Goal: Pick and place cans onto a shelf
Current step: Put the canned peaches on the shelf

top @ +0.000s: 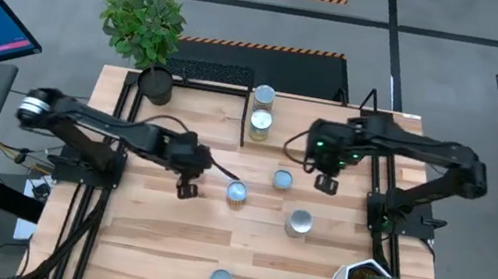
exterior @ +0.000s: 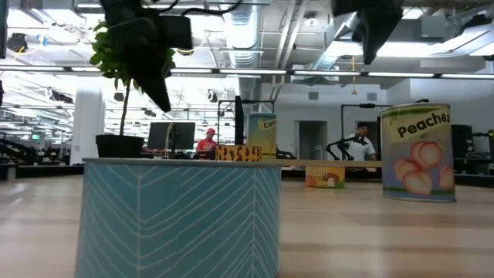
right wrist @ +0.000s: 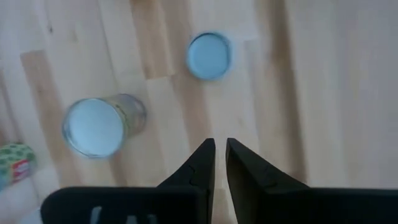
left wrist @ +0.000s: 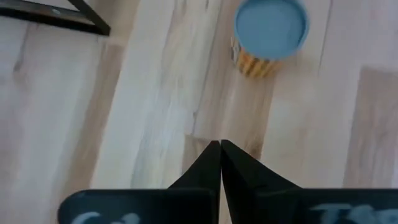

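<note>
I see five cans (top: pixel 299 222) standing upright, long axes vertical, across the table (top: pixel 162 237); two more sit on the shelf (top: pixel 224 75). My left gripper (top: pixel 186 190) is clenched, empty. My right gripper (top: pixel 325 184) hangs slightly parted, holding nothing.

Pale-blue-topped cans (top: pixel 236 192), light wooden table (top: pixel 162 237), black shelf (top: pixel 200 79)
</note>
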You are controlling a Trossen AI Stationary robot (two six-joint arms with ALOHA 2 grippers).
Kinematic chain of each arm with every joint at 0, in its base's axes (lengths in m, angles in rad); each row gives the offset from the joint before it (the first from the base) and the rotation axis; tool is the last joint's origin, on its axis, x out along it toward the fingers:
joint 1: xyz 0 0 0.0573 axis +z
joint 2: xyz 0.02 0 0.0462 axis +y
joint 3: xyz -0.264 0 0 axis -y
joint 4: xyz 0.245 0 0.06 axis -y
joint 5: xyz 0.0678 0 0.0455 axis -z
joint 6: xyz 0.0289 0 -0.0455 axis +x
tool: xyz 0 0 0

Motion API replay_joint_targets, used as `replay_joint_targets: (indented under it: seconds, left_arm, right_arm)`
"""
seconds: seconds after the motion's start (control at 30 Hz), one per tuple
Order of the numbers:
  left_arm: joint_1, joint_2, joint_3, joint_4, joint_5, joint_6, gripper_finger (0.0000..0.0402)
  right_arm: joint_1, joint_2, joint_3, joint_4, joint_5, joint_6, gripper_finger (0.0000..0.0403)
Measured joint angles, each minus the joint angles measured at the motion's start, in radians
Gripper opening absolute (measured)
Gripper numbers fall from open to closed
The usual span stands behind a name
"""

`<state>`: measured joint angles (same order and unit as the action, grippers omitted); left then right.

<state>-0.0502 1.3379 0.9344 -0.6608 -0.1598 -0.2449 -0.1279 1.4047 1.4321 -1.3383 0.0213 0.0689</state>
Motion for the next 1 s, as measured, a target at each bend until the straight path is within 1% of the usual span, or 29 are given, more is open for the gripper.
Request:
replay_joint_targets:
  seconds: [0.07, 0.17, 0.37, 0.5, 0.6, 0.73, 0.83, 0.93, 1.0]
  left_arm:
    - [0.016, -0.055, -0.062, 0.078, 0.015, 0.007, 0.0000]
    - [0.041, -0.092, -0.112, 0.145, 0.022, 0.055, 0.0000]
    - [0.114, -0.093, -0.120, 0.172, 0.026, 0.081, 0.0000]
    - [0.154, -0.088, -0.120, 0.172, 0.076, 0.080, 0.0000]
    - [0.167, -0.088, -0.120, 0.172, 0.103, 0.061, 0.0000]
    - [0.169, -0.088, -0.120, 0.173, 0.103, -0.006, 0.0000]
    - [0.167, -0.088, -0.120, 0.184, 0.103, -0.046, 0.0000]
    - [0.163, -0.088, -0.120, 0.201, 0.102, -0.076, 0.0000]
    - [0.163, -0.088, -0.120, 0.222, 0.102, -0.095, 0.0000]
  right_arm:
    - [-0.003, 0.035, 0.000, 0.004, -0.052, 0.009, 0.0062]
    - [-0.006, 0.079, 0.000, 0.019, -0.131, 0.011, 0.0062]
    - [0.004, 0.146, 0.001, 0.022, -0.283, 0.010, 0.0062]
    - [0.027, 0.171, 0.001, 0.016, -0.325, -0.054, 0.0062]
    - [0.032, 0.169, -0.049, 0.042, -0.337, -0.097, 0.0062]
    - [0.015, 0.097, -0.214, 0.103, -0.347, -0.111, 0.0062]
    - [0.005, 0.004, -0.341, 0.231, -0.389, -0.084, 0.0062]
    - [0.004, -0.083, -0.435, 0.336, -0.397, 0.009, 0.0062]
    - [0.005, -0.125, -0.470, 0.394, -0.397, 0.054, 0.0063]
